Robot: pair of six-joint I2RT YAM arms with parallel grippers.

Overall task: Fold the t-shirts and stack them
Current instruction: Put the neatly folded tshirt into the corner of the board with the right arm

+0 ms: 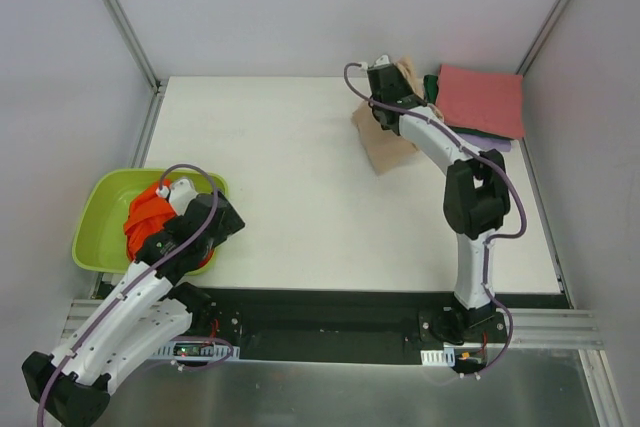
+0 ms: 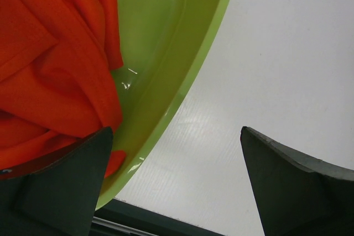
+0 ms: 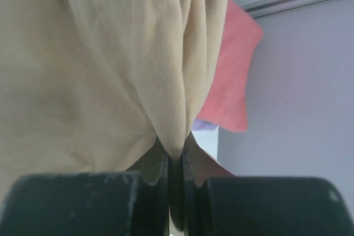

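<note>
Bare white surface [image 1: 290, 197] lies open midway; lime-green plastic basin [image 1: 98, 215] blocks its left edge, while folded pinkish-red cloth shirt [image 1: 485, 99] and hanging tan cloth shirt [image 1: 385, 145] crowd the far right.

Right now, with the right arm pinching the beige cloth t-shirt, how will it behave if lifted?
Probably floppy: the beige cloth t-shirt gathers into pleats where the right fingers pinch it. Likely light, since one thin pinched fold appears to carry it. It would probably drape and trail rather than hold shape; the top view shows it crumpled.

Nothing to read here.
Beige t-shirt [image 3: 83, 53], orange t-shirt [image 2: 50, 53], green basin [image 2: 166, 53]: all plain, no legible lettering or numbers.
</note>
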